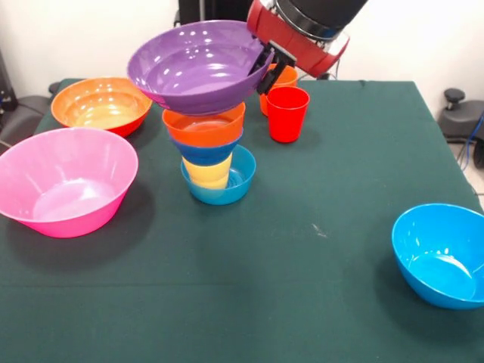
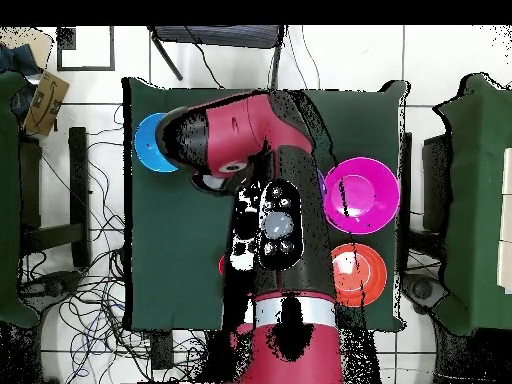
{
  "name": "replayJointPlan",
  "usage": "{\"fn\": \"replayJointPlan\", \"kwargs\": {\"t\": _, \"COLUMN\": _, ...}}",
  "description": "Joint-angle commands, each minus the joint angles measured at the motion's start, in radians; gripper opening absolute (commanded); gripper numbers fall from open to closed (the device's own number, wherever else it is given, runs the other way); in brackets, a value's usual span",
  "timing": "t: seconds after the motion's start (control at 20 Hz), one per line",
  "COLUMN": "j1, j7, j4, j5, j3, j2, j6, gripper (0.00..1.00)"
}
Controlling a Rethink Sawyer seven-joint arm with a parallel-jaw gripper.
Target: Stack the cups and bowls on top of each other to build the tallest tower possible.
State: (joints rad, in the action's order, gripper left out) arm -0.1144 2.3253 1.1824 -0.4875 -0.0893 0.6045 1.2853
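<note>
Blue bowl, medium, sat nearest the camera at the front view's right, well apart from the rest. Pink bowl, large, sat at the left, with the large orange bowl behind it.

Tower, mid-table: small blue bowl at the base, yellow cup in it, a second blue bowl and a small orange bowl above.

Purple bowl, topmost, tilted, its high side toward the gripper. Whether it already rested on the small orange bowl or hung just over it could not be told.

Gripper, clamped on the purple bowl's right rim, so the bowl's centre lay off to the left of the fingers and roughly over the stack. Judgement: the coming move turned on levelling that bowl and centring it on the tower's upright axis before release.

Red cup, just beside the tower, below the gripper; an orange cup behind it, partly hidden.

Overhead view: arm covered the tower.
</note>
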Motion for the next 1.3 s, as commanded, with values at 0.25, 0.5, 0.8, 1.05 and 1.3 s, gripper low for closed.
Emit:
{"fn": "replayJointPlan", "kwargs": {"t": 0.25, "j1": -0.003, "j7": -0.067, "j4": 0.229, "j5": 0.012, "j3": -0.058, "j2": -0.009, "j6": -0.203, "gripper": 0.00}}
{"fn": "replayJointPlan", "kwargs": {"t": 0.5, "j1": -0.004, "j7": -0.069, "j4": 0.215, "j5": 0.007, "j3": -0.056, "j2": -0.031, "j6": -0.219, "gripper": 0.00}}
{"fn": "replayJointPlan", "kwargs": {"t": 0.8, "j1": 0.000, "j7": -0.078, "j4": 0.204, "j5": 0.012, "j3": -0.055, "j2": -0.022, "j6": -0.186, "gripper": 0.00}}
{"fn": "replayJointPlan", "kwargs": {"t": 1.05, "j1": 0.001, "j7": -0.080, "j4": 0.184, "j5": 0.010, "j3": -0.055, "j2": -0.030, "j6": -0.171, "gripper": 0.00}}
{"fn": "replayJointPlan", "kwargs": {"t": 1.3, "j1": -0.001, "j7": -0.077, "j4": 0.178, "j5": 0.009, "j3": -0.056, "j2": -0.040, "j6": -0.177, "gripper": 0.00}}
